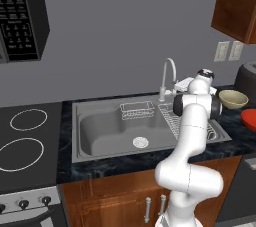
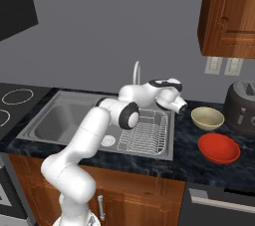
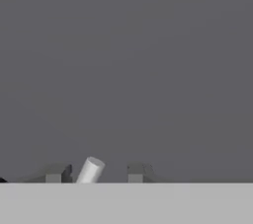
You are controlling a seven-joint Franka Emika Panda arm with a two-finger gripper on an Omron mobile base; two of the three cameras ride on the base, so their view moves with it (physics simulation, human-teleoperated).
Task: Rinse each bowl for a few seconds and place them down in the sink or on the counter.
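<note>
Robot's at the reach-in step: both bowls sit on the counter (image 2: 196, 145) right of the sink (image 2: 60, 120), tan bowl (image 2: 207, 118) behind red bowl (image 2: 218, 148). The gripper (image 3: 94, 174) is open around the faucet lever and holds neither. Next it probably turns the water on.

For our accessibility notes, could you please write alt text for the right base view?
A white robot arm reaches across a grey metal sink to the faucet, with a tan round bowl and a shallow glossy red bowl on the dark marbled counter.
</note>
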